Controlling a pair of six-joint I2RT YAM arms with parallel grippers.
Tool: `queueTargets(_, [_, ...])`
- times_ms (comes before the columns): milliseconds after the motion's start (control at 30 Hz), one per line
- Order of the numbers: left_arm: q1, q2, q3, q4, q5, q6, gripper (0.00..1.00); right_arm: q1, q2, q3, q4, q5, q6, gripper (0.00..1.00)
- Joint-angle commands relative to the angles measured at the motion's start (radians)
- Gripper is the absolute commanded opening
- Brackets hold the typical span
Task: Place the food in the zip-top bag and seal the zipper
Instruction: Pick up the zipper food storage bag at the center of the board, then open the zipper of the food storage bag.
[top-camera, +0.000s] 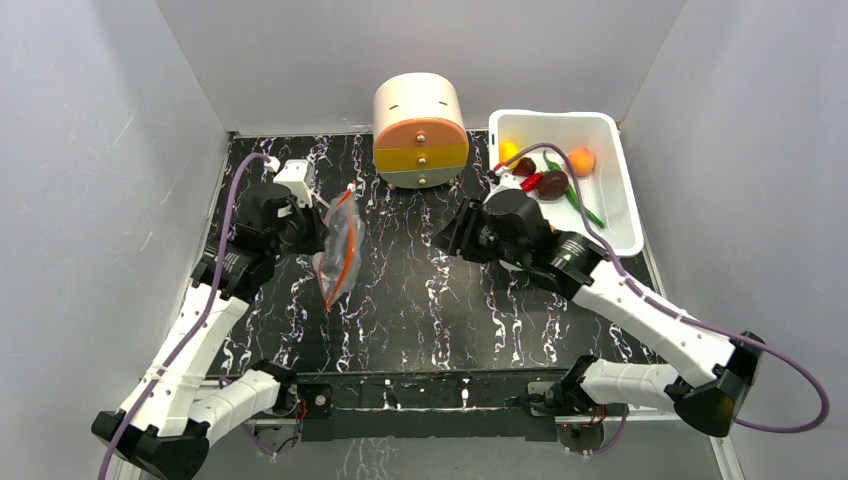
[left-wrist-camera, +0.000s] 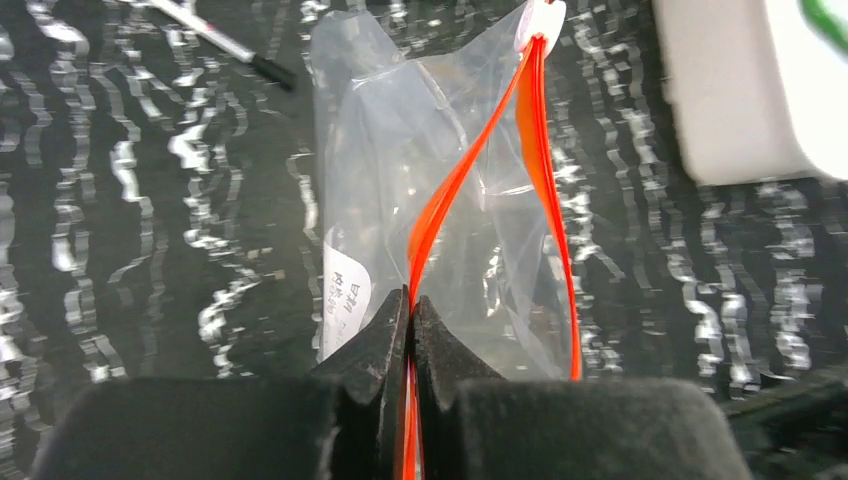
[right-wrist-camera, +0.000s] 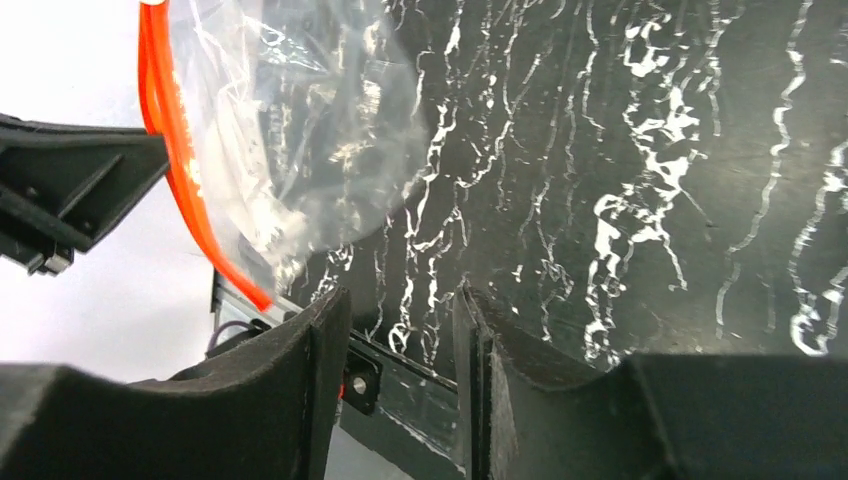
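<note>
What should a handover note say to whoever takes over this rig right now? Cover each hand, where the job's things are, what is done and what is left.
Left hand: shut on the zipper, holding the bag by it.
Right hand: open, empty, facing the bag.
Bag: mouth parted, nothing visible inside.
Food: all in the white tub, far right.
Done: bag gripped.
Left: pull the bag wide open, move every piece into the bag, then seal the zipper.

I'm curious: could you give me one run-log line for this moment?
left gripper: shut on zipper | right gripper: open, empty | food: in tub
</note>
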Motion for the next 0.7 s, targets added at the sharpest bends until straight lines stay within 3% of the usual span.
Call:
queueTargets(0, [-0.004, 0.001, 0.025, 0.059, 0.205, -0.182, 0.00, 0.034, 0.051, 0.036, 0.183, -0.034, 0.099, 0.38])
queueTargets(133, [-0.004, 0.021, 0.016, 0.076, 0.268, -0.227, 0.00, 0.115, 0.109, 0.030, 0.286, 0.048, 0.151, 0.34])
queueTargets(500, [-0.004, 0.078, 0.012, 0.137, 0.276, -0.219, 0.00, 0.239, 0.294, 0.242, 0.228, 0.178, 0.083, 0.49])
queueTargets(667, [-0.003, 0.099, -0.009, 0.177, 0.305, -0.250, 0.00, 0.252, 0.325, 0.241, 0.260, 0.175, 0.065, 0.49])
